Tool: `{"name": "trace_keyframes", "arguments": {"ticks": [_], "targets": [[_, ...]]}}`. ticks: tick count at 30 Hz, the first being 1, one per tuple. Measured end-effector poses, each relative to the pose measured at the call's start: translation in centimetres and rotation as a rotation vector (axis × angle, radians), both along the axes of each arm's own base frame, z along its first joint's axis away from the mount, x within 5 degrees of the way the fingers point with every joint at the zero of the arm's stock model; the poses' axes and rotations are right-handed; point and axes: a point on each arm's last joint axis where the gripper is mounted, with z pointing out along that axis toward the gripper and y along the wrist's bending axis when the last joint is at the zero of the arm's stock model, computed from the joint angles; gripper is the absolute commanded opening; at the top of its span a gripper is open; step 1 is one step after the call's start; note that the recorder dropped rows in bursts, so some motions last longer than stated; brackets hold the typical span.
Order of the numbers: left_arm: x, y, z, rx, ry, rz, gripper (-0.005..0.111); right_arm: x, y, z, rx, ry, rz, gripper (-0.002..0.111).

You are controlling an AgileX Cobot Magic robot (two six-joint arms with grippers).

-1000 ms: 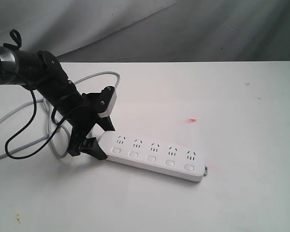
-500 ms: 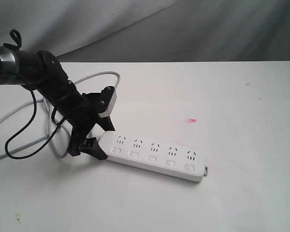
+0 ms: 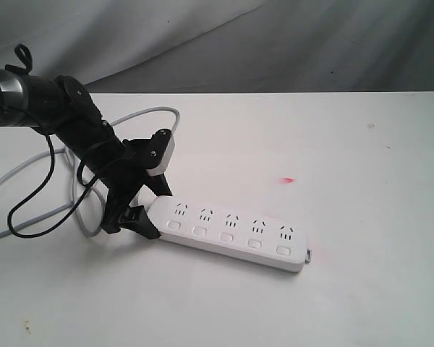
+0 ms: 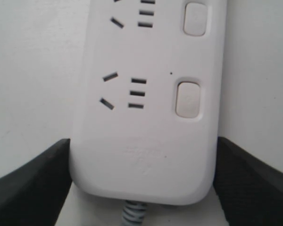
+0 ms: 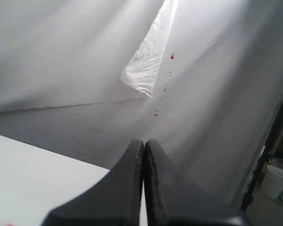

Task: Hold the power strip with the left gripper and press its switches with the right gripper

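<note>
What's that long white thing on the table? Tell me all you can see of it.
It is a power strip: a long white bar of smooth plastic with rounded ends, five outlets and five buttons in a row. It lies flat, slantwise, on the white table. A grey cord leaves one end, where the left pincer clasps both its sides.
</note>
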Motion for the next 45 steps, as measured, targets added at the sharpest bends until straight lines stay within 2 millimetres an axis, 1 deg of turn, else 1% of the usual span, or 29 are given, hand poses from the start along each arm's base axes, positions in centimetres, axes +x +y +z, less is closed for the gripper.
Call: {"name": "trace_keyframes", "arguments": {"ticks": [9, 14, 15, 16, 18, 21, 24, 28, 32, 34, 36, 40, 45], "targets": [[0.0, 0.0, 0.0, 0.0, 0.0, 0.0, 0.067, 0.0, -0.1, 0.0, 0.092, -0.003, 0.001, 0.0], [0.0, 0.0, 0.0, 0.0, 0.0, 0.0, 0.067, 0.0, -0.4, -0.6, 0.188, 0.04, -0.036, 0.0], [0.0, 0.0, 0.0, 0.0, 0.0, 0.0, 0.067, 0.0, -0.5, -0.7, 0.165, 0.055, -0.048, 0.0], [0.0, 0.0, 0.0, 0.0, 0.0, 0.0, 0.067, 0.0, -0.6, -0.8, 0.181, 0.062, -0.059, 0.0], [0.0, 0.0, 0.0, 0.0, 0.0, 0.0, 0.067, 0.0, -0.8, -1.3, 0.221, 0.075, -0.081, 0.0], [0.0, 0.0, 0.0, 0.0, 0.0, 0.0, 0.067, 0.1, -1.1, -2.6, 0.281, 0.098, -0.105, 0.0], [0.0, 0.0, 0.0, 0.0, 0.0, 0.0, 0.067, 0.0, -1.2, -4.2, 0.289, 0.115, -0.118, 0.0], [0.0, 0.0, 0.0, 0.0, 0.0, 0.0, 0.067, -0.8, -1.0, -5.6, 0.29, 0.085, -0.117, 0.0], [0.0, 0.0, 0.0, 0.0, 0.0, 0.0, 0.067, -1.9, -0.8, -6.6, 0.289, 0.008, -0.106, 0.0], [0.0, 0.0, 0.0, 0.0, 0.0, 0.0, 0.067, -2.1, -0.7, -7.1, 0.288, 0.002, -0.105, 0.0], [0.0, 0.0, 0.0, 0.0, 0.0, 0.0, 0.067, -2.1, -0.7, -7.4, 0.289, 0.009, -0.104, 0.0], [0.0, 0.0, 0.0, 0.0, 0.0, 0.0, 0.067, -2.1, -0.6, -8.1, 0.299, 0.08, -0.102, 0.0], [0.0, 0.0, 0.0, 0.0, 0.0, 0.0, 0.067, -2.1, -0.6, -8.2, 0.298, 0.088, -0.102, 0.0]]}}
